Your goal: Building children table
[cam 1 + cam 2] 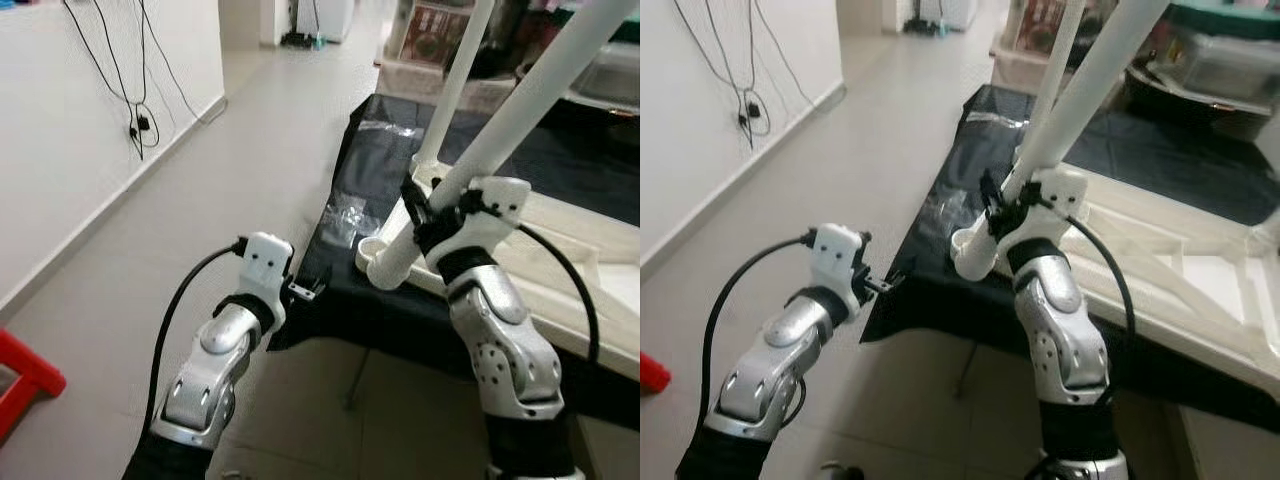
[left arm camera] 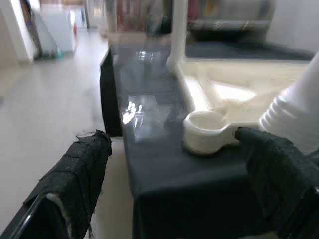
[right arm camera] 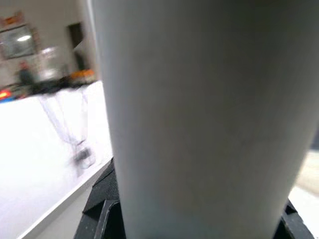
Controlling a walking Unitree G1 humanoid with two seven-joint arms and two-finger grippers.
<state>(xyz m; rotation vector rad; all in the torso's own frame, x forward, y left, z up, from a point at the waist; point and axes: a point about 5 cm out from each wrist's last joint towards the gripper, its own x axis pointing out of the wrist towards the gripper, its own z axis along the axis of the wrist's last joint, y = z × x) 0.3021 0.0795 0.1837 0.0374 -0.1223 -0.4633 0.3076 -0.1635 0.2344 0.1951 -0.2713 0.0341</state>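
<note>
Here a white table leg [image 1: 500, 130] leans steeply over the upturned tabletop [image 1: 1200, 270] on the black-draped bench [image 1: 330, 300], pinched in the right tool [image 1: 430, 210]. The left tool [image 2: 174, 169] hangs spread beside the bench's corner.

Head stereo pair looking down and forward past both arms, left wrist camera facing along its fingers [image 2: 82, 172] toward the socket [image 2: 205, 130] just beyond, right wrist camera pressed against the white leg [image 3: 199, 114], socket [image 1: 375, 258] shared with the head views

Two silver jointed arms, white wrist housings, black cables, black cloth-wrapped fingers [image 2: 84, 164].
</note>
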